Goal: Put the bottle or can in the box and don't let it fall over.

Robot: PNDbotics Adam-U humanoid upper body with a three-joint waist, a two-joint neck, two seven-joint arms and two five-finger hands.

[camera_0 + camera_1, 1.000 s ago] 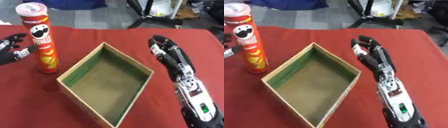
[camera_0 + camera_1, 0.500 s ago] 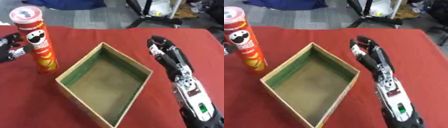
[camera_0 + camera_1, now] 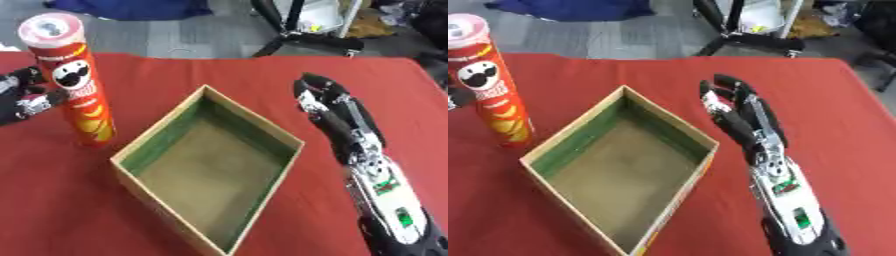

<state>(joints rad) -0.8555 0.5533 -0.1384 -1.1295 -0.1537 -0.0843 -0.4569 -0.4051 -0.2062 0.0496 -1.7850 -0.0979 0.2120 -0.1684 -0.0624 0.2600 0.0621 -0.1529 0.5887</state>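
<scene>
Left hand (image 3: 24,97) at the left edge, just left of the can, fingers curled toward it and touching its side about mid-height; whether they actually wrap round it, cannot tell. Only part of the hand shows, black with silver and white bits. Red chip can (image 3: 72,80) stands upright on the red table (image 3: 219,75), well left of centre, pink-white lid on top, moustache face logo facing the camera. Can is outside the box, just beside its left corner, not touching as far as visible.

Right hand (image 3: 737,107) out over the table on the right side, fingers curved and close together, holding nothing, pointing far-left. It sits just right of the box's right corner, apart from the wall. Forearm runs back to the near-right edge.

Open cardboard box (image 3: 210,170) in the middle, set diamond-wise, green lining on the inner walls, brown floor, nothing inside.

Grey floor and a black stand base (image 3: 302,37) beyond the far table edge.
</scene>
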